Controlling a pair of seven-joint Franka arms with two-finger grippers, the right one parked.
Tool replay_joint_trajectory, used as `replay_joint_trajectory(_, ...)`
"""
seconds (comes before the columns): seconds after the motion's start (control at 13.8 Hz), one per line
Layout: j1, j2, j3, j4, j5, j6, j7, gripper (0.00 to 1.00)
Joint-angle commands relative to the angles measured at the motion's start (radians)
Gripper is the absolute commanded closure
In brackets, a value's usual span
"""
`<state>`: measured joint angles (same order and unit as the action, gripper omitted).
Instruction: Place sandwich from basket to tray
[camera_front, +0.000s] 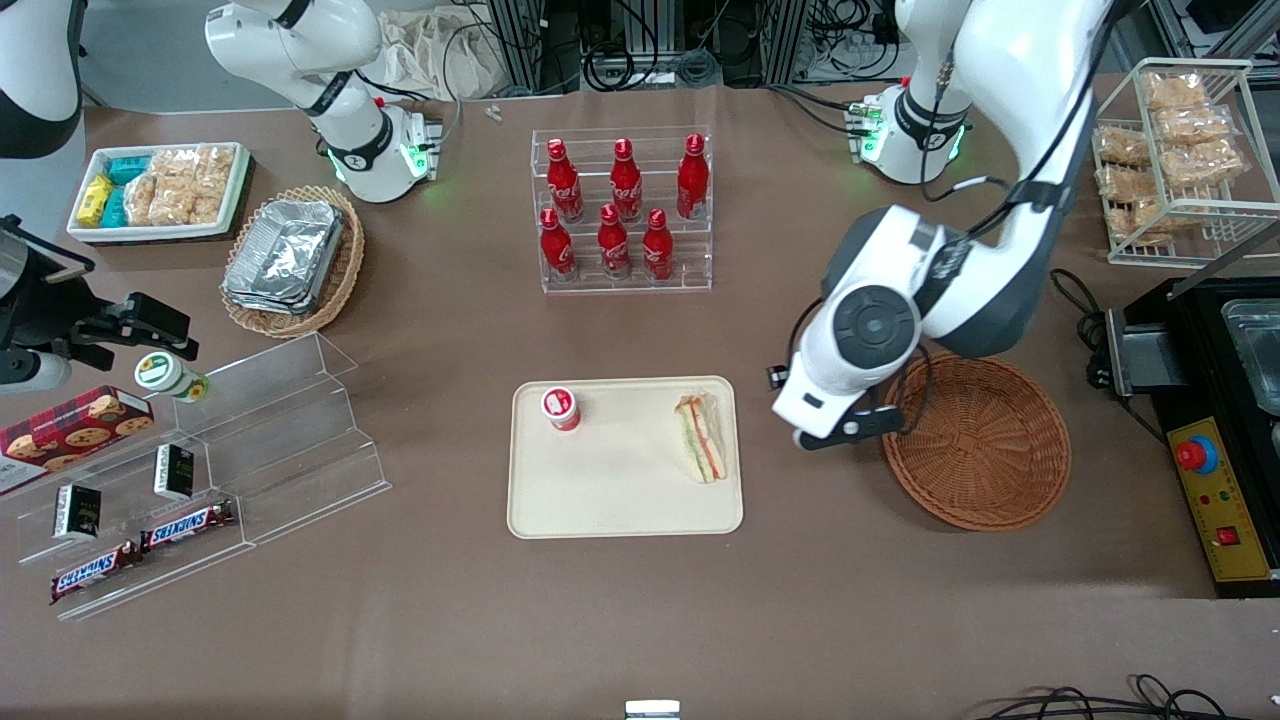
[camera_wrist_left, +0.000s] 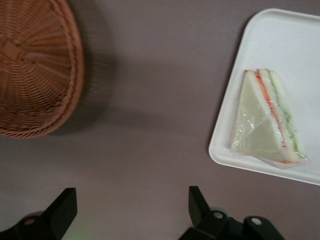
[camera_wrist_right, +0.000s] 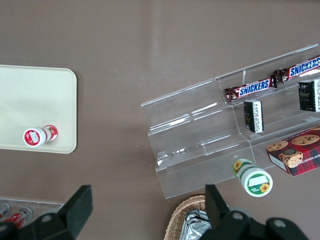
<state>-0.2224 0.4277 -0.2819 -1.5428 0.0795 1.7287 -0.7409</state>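
Note:
The wrapped triangular sandwich lies flat on the beige tray, near the tray's short edge that faces the basket. The round reddish-brown wicker basket stands beside the tray, toward the working arm's end, with nothing in it. My gripper hangs over the bare brown table between the tray and the basket, close to the basket's rim. It is open and there is nothing between its black fingers.
A small red-capped bottle stands on the tray. Farther from the camera is a clear rack of red cola bottles. A black control box with a red button sits past the basket. A stepped acrylic shelf lies toward the parked arm's end.

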Motion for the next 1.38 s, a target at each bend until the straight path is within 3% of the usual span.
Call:
replay_joint_trajectory(0.0,0.075,-0.076,-0.005,-0.039,0.009,-0.024,0.044,0.01)
replay_joint_trajectory(0.36,0.239,-0.184,-0.006,-0.030,-0.009,-0.148,0.277,0.01)
replay_joint_trajectory(0.8,0.391,-0.262,0.016,0.006,-0.018,-0.178,0.681,0.01)
replay_joint_trajectory(1.31,0.403,-0.199,0.015,0.114,0.000,-0.179,0.693,0.01)
